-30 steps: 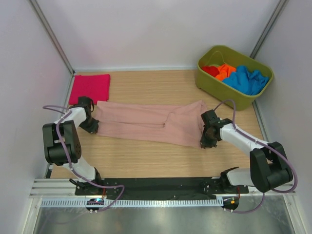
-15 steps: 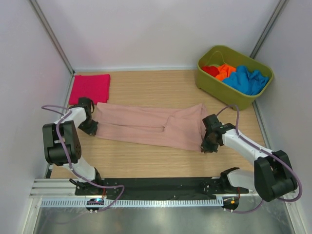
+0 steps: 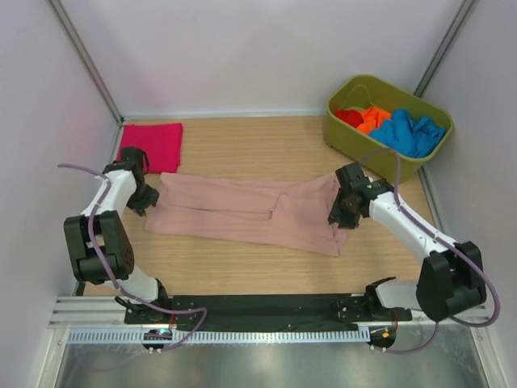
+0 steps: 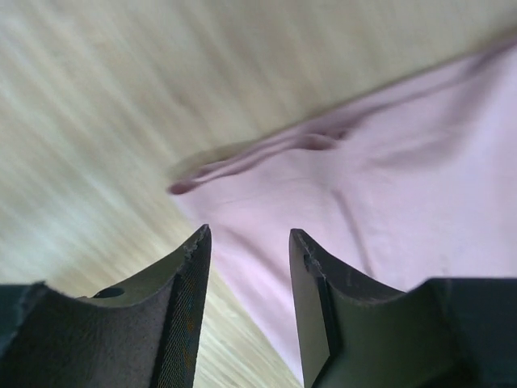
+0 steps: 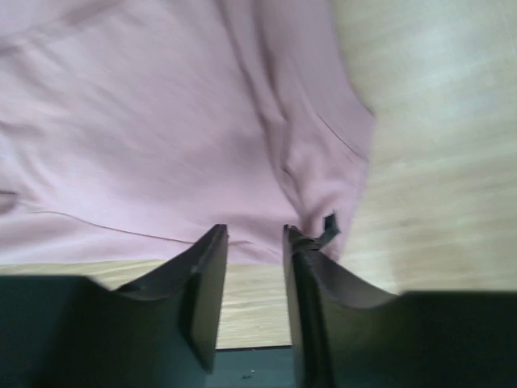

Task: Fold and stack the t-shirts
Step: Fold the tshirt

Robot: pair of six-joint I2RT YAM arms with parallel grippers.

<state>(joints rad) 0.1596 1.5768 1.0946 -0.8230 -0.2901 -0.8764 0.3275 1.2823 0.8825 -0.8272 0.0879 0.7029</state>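
A dusty-pink t-shirt [image 3: 250, 212] lies folded into a long strip across the middle of the table. My left gripper [image 3: 142, 200] is at its left end; in the left wrist view [image 4: 246, 234] the jaws stand open and empty over the shirt's corner [image 4: 339, 202]. My right gripper [image 3: 340, 217] is at the shirt's right end; in the right wrist view [image 5: 254, 230] the jaws stand open, with the pink cloth [image 5: 161, 137] just beyond them and nothing held. A folded magenta t-shirt [image 3: 151, 145] lies at the back left. Red [image 3: 349, 117], orange [image 3: 373, 118] and blue [image 3: 408, 132] shirts lie in the tub.
An olive-green plastic tub [image 3: 367, 144] stands at the back right. White walls close in the table on three sides. Bare wood [image 3: 242, 145] shows behind the pink shirt, and a strip of wood [image 3: 242, 267] shows in front of it.
Both grippers drew the pink shirt's ends a little toward the near edge, then let go and moved back from them. The shirt's near right corner now lies further forward.
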